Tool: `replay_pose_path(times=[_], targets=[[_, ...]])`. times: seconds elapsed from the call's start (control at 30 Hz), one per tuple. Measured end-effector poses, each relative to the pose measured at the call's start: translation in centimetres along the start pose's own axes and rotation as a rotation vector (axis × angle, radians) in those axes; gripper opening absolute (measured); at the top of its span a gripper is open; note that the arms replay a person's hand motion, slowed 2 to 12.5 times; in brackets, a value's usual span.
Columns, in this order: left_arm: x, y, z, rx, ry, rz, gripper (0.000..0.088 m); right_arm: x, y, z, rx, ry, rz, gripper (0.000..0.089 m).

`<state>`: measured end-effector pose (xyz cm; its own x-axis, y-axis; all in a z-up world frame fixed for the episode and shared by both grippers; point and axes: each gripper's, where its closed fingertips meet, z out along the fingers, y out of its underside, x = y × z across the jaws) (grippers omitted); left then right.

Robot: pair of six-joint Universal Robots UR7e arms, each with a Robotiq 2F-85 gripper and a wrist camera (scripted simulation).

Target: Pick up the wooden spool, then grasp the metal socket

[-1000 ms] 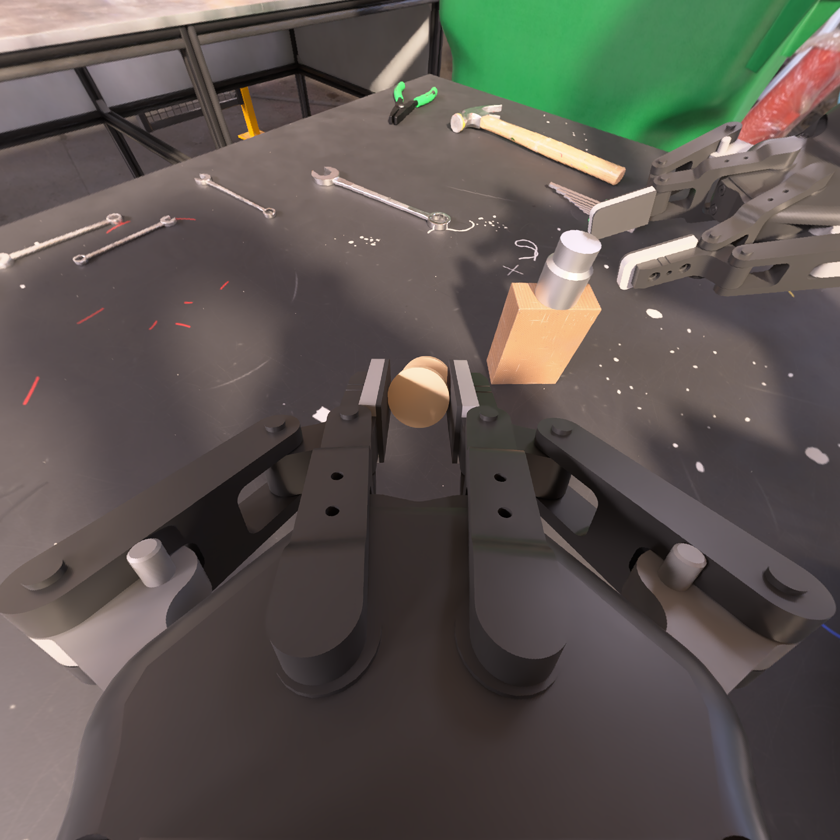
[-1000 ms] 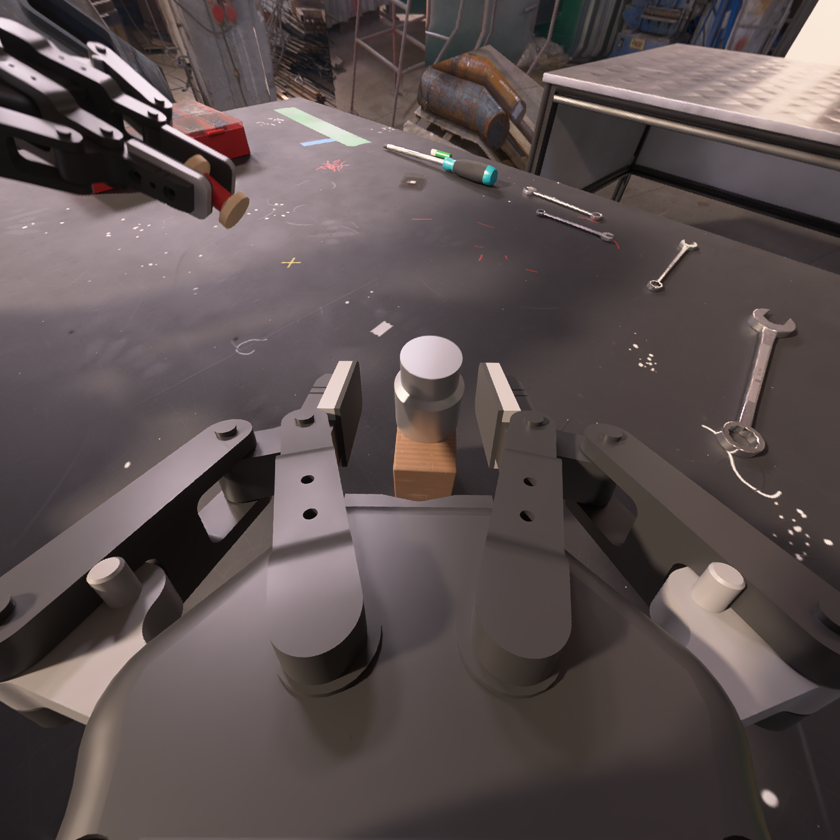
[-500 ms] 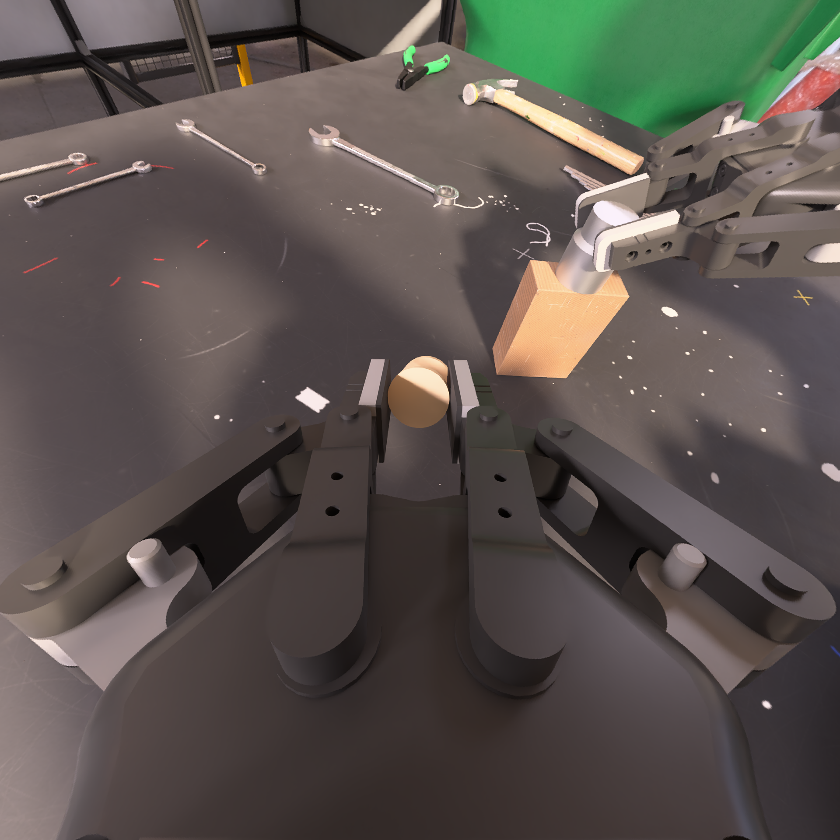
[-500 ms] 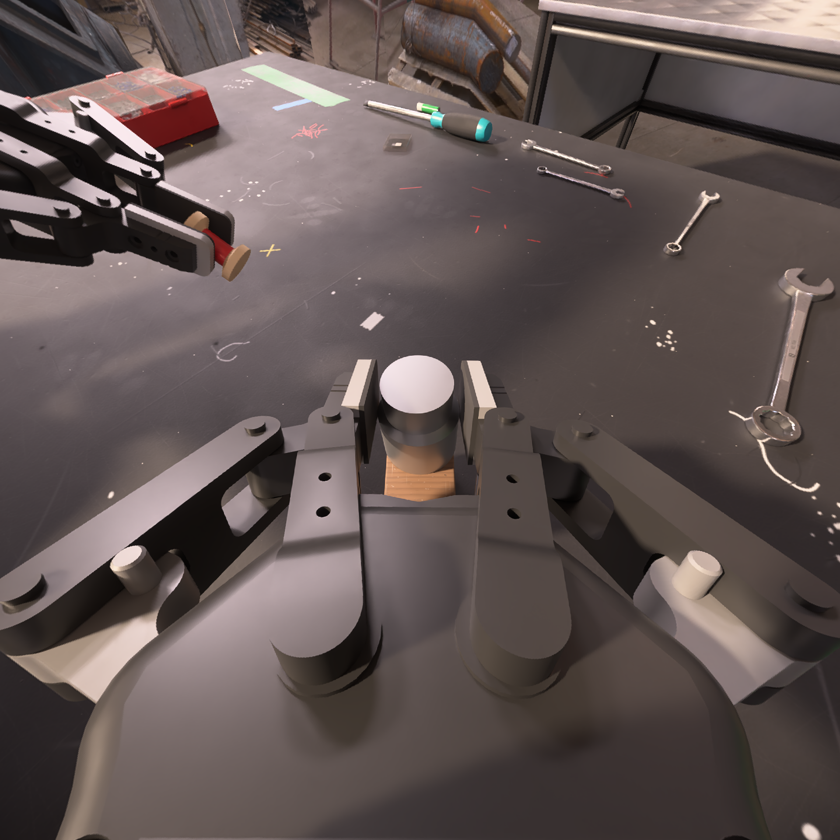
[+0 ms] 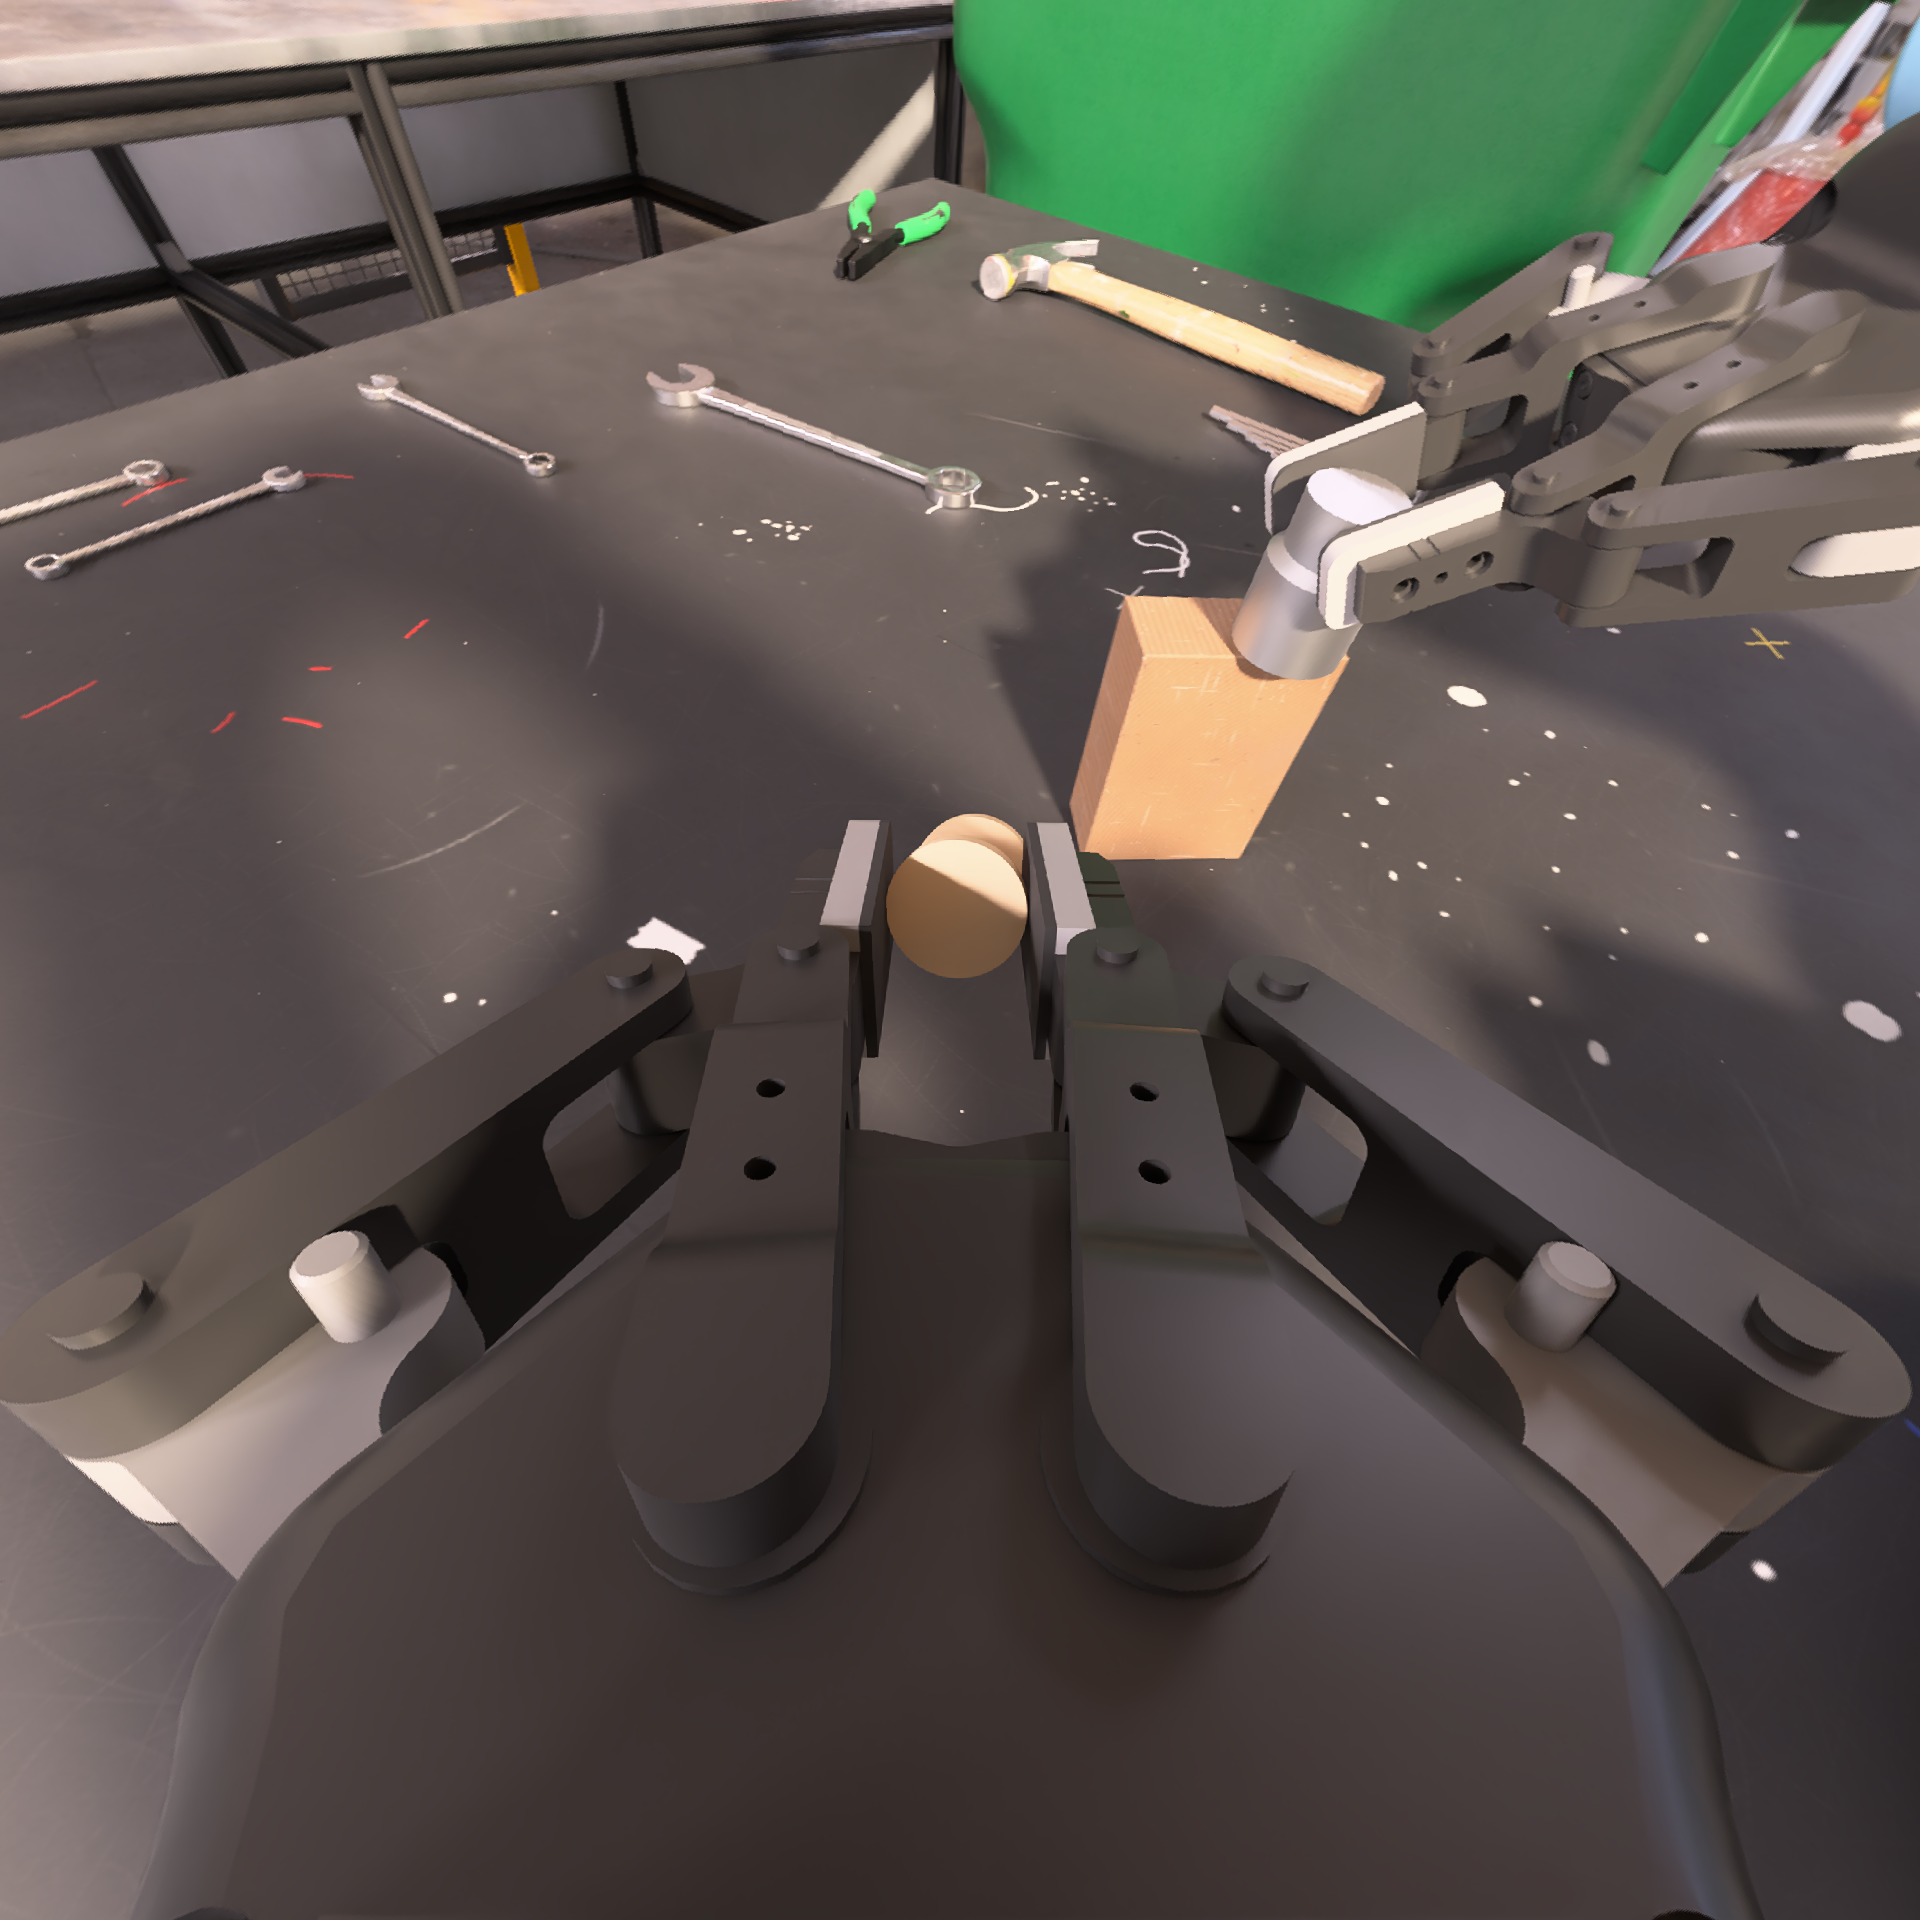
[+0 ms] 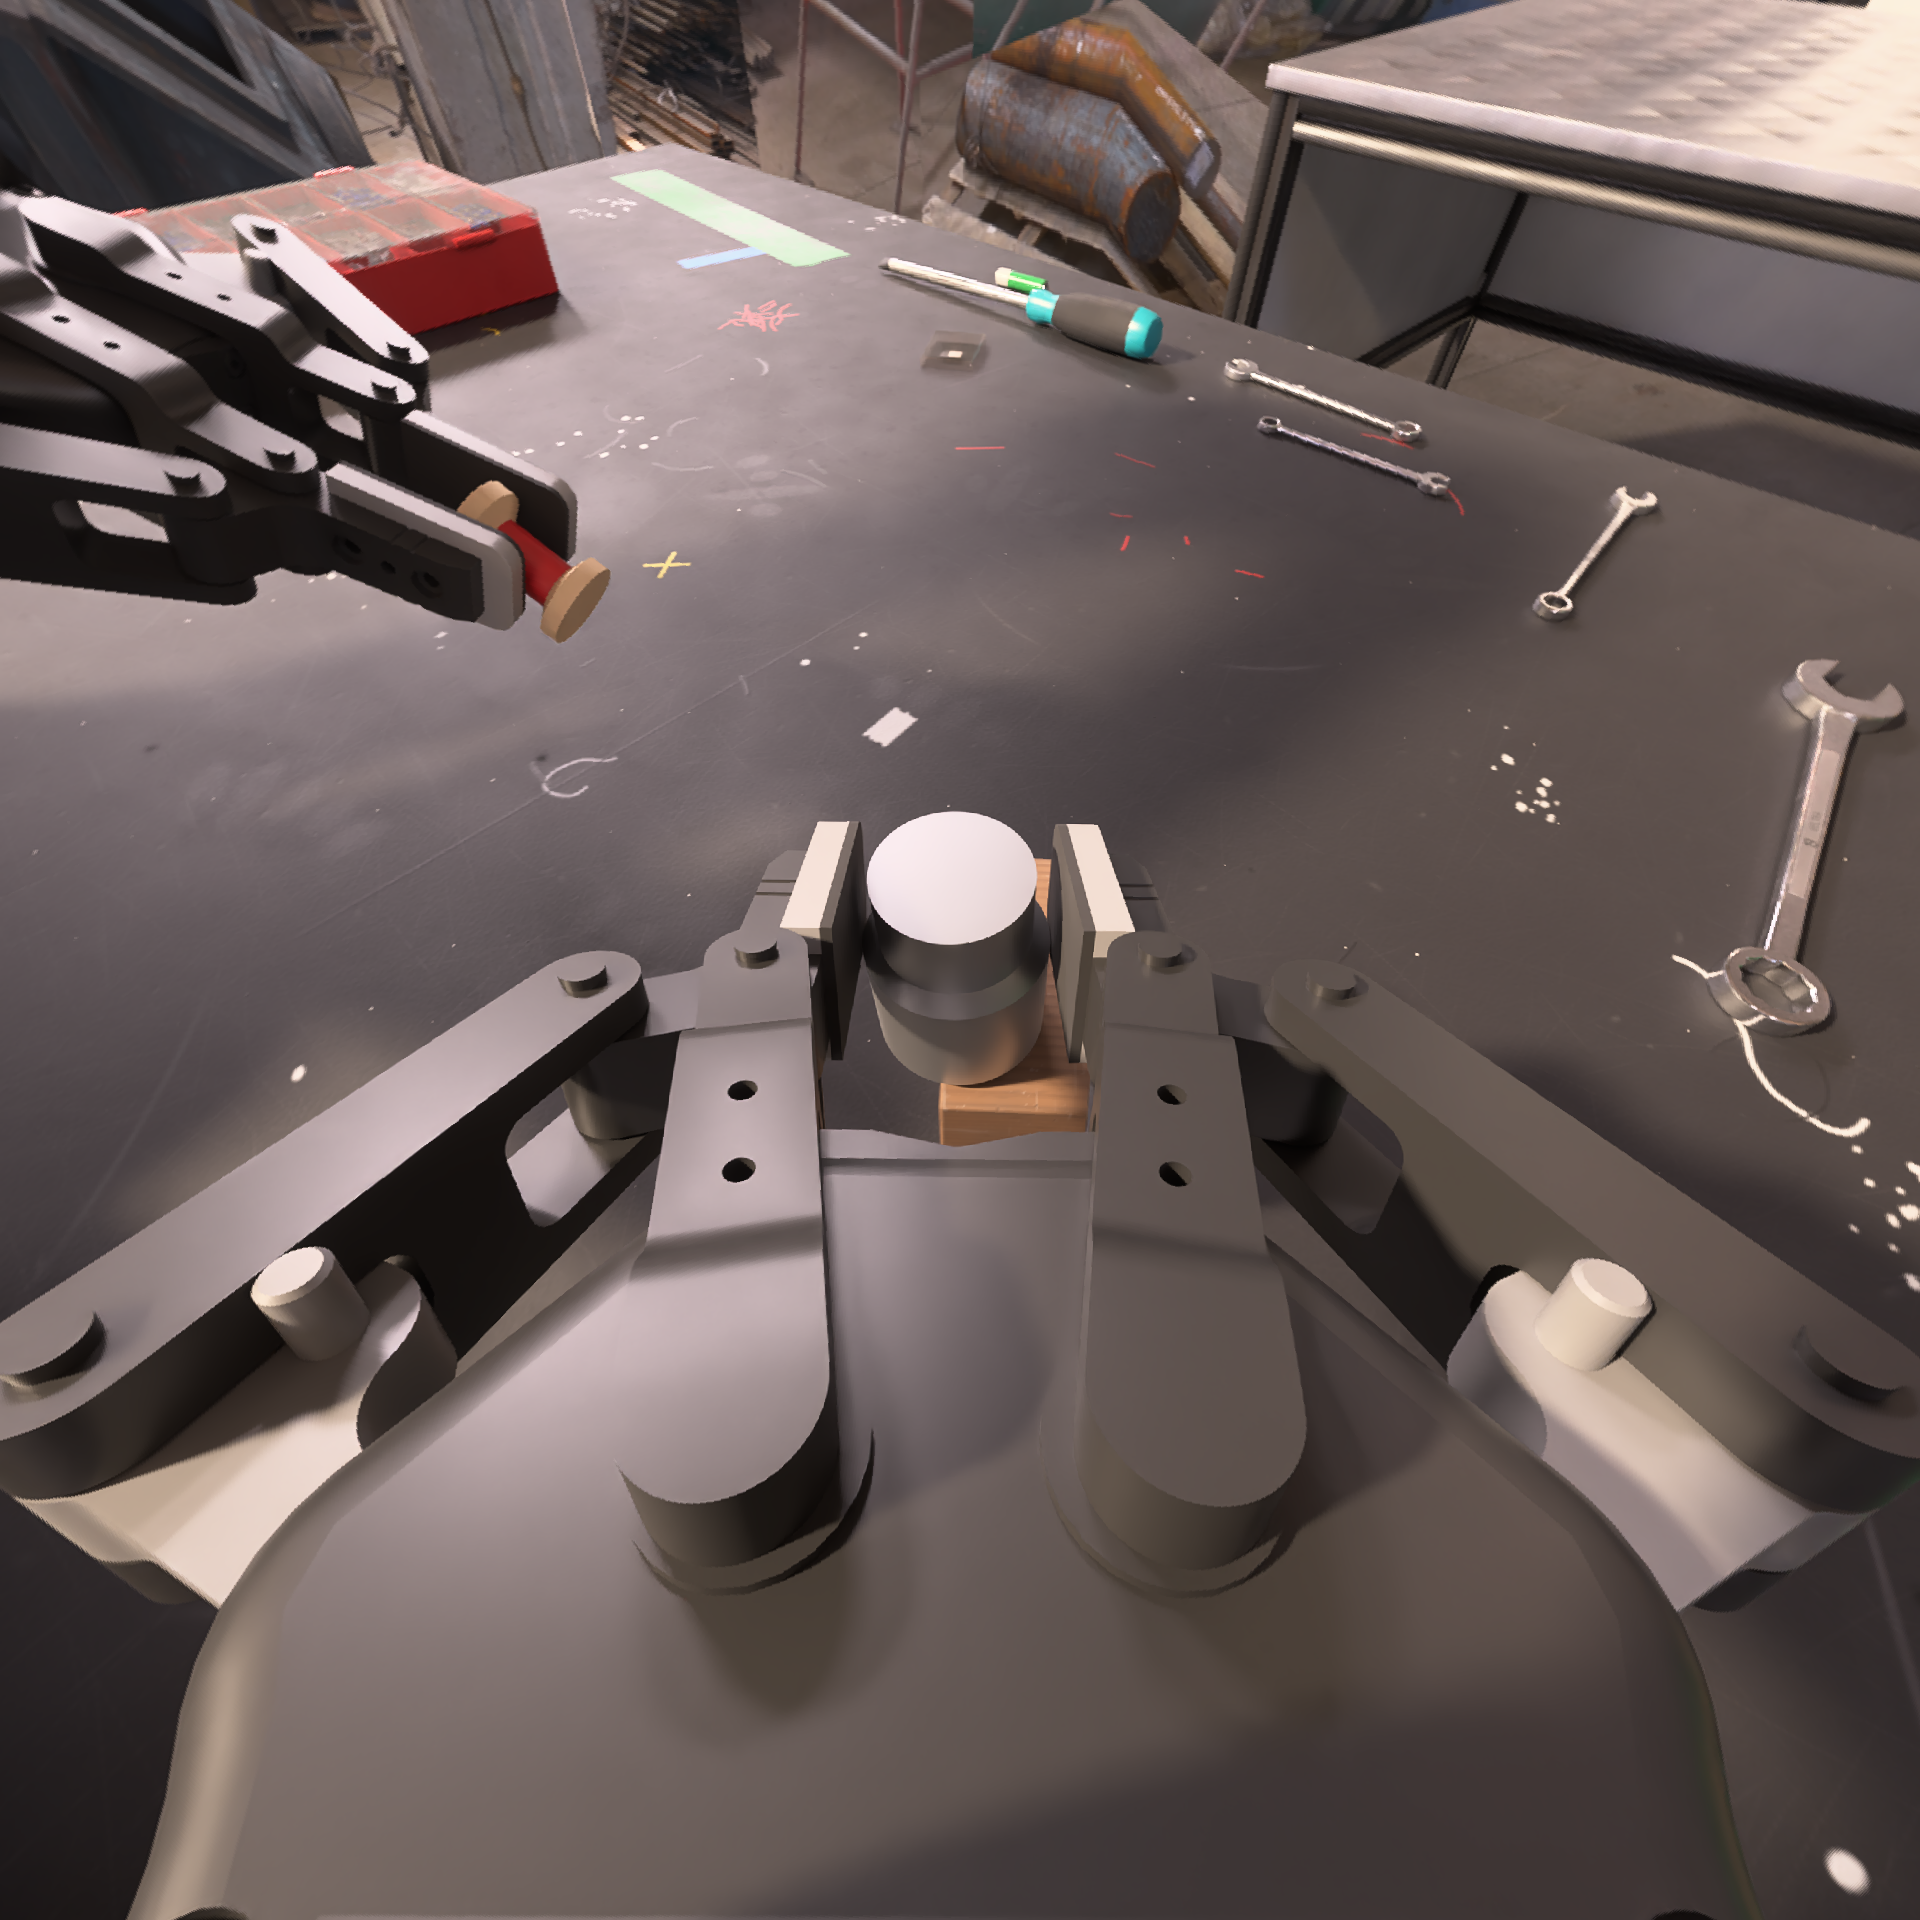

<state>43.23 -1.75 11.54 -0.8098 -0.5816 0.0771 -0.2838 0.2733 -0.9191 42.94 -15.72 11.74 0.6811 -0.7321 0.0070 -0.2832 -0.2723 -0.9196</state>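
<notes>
My left gripper (image 5: 956,899) is shut on the wooden spool (image 5: 956,909), held above the dark table; the right wrist view shows its tan end discs and red core (image 6: 540,569) between the left gripper's (image 6: 520,566) pads. My right gripper (image 6: 954,883) is shut on the metal socket (image 6: 951,935), a stepped grey cylinder. The socket's lower end is at the top of a wooden block (image 6: 1013,1107). In the left wrist view the right gripper (image 5: 1351,530) grips the socket (image 5: 1294,603) over the block (image 5: 1184,727), which looks tilted.
Several wrenches (image 5: 821,436) lie at the back, with a hammer (image 5: 1184,312) and green pliers (image 5: 888,229). A red parts box (image 6: 395,244), a screwdriver (image 6: 1049,307) and a large wrench (image 6: 1808,842) lie on the table. A green panel (image 5: 1299,135) stands behind.
My right gripper closed on the socket and has raised it slightly, the block tilting with it. My left gripper kept hold of the spool and shifted a little.
</notes>
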Motion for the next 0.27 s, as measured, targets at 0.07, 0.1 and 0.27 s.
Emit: replay_pose_path(times=[0.07,0.1,0.27], targets=[[0.5,0.1,-0.3,0.006,0.012,0.008,0.0224,-0.4,0.1,-0.4,0.004,-0.009,-0.019,0.0322],[0.7,0.2,-0.4,0.008,0.018,0.012,0.0224,-0.6,0.2,-0.6,0.004,-0.013,-0.03,0.0322],[2.1,0.8,-1.1,0.008,0.06,0.04,0.0224,-2.1,1.0,-1.6,-0.003,-0.052,-0.098,0.0322]])
